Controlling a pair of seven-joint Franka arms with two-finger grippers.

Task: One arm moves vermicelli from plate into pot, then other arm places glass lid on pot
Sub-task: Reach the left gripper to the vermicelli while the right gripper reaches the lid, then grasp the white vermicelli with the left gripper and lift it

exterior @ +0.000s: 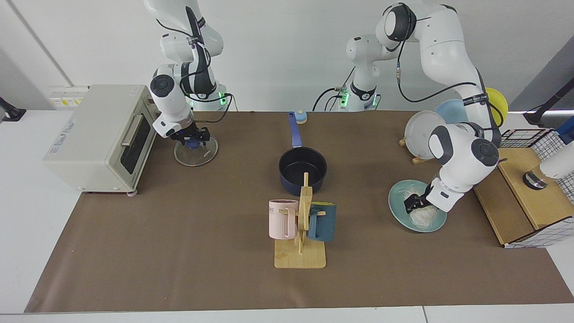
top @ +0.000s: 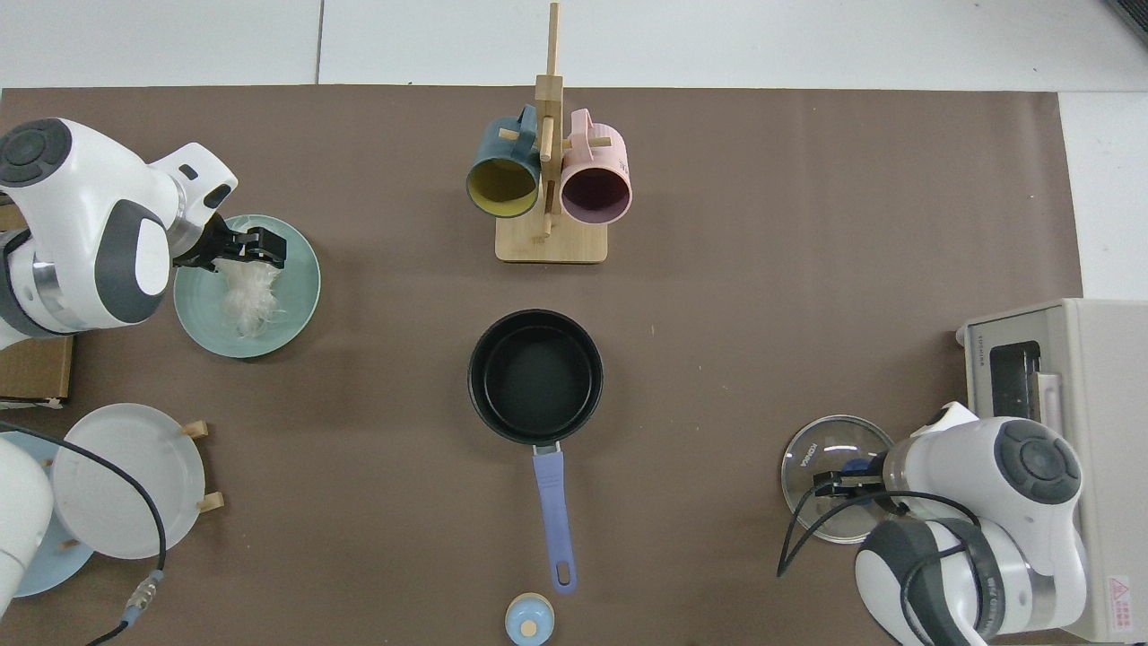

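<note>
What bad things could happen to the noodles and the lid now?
1. The left pincer is at the top of the vermicelli on the plate; loose strands may drop on the way to the pot.
2. The mug rack stands right in front of the pot, so a low swing might knock it.
3. The right pincer is at the knob of the glass lid; it could slip off that small knob.

You can't tell either grip. Right gripper (exterior: 192,140) covers the lid (exterior: 196,151) knob. Left gripper (exterior: 415,202) masks part of the vermicelli (top: 244,296). Blue plate (top: 40,558) cut off at top view's left edge.
</note>
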